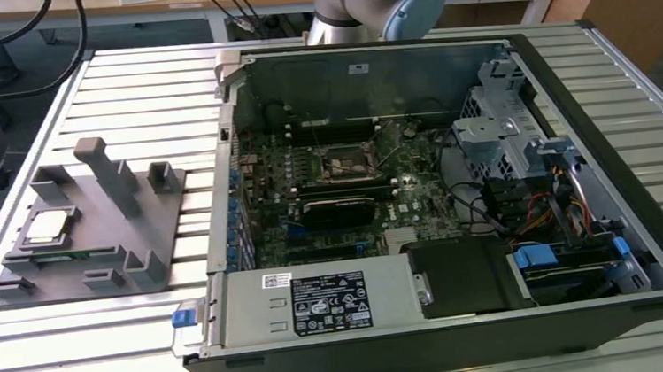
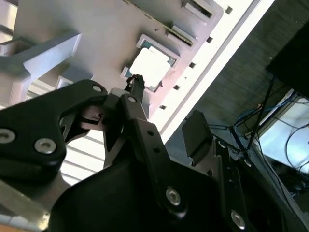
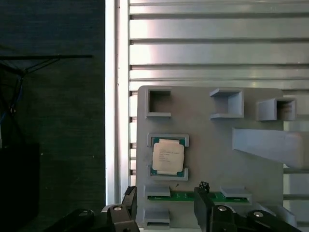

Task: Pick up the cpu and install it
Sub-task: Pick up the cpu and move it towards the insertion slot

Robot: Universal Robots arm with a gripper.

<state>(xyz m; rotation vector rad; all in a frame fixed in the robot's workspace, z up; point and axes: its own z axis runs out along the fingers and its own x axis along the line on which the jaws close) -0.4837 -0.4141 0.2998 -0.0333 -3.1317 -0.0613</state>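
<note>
Now, at the exterior view's left, a grey fixture [image 1: 85, 219] lies on the slatted worktop [image 1: 85, 365]. The cpu [image 1: 48, 226] sits flat in a pocket on it, silver top up, with a green memory stick [image 1: 67, 256] just nearer. In the first wrist view the hand [image 3: 166, 189] hangs clear of the cpu, fingers part open, gripping nothing. To the right is the open computer case [image 1: 440, 355], its socket [image 1: 339, 161] mid-board. The arm [image 1: 370, 1] is at the far edge.

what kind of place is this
Probably a robotics lab or test bench for PC assembly: an open computer case sits on a slatted metal table, a grey fixture beside it holds the cpu, and a robot arm stands at the case's far side.
</note>
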